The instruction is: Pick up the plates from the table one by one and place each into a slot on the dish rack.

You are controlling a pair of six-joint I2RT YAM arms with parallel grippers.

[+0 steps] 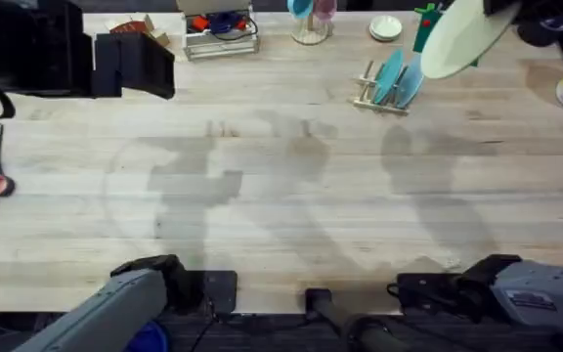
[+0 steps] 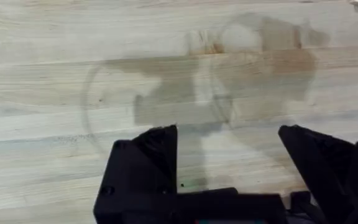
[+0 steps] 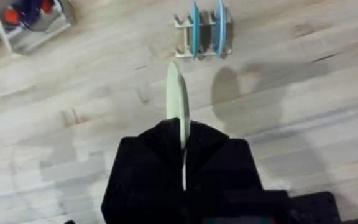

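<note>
The right gripper [image 3: 183, 140] pinched a pale plate [image 3: 176, 102] edge-on, above the table [image 3: 303, 112]. The dish rack [image 3: 204, 31] held two blue plates [image 3: 196, 28].

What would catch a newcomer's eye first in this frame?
The pale cream plate held on edge in the right gripper, raised at the far right of the table above the dish rack. Next, the two teal plates already standing in the rack. The left gripper hangs open over bare wood.
</note>
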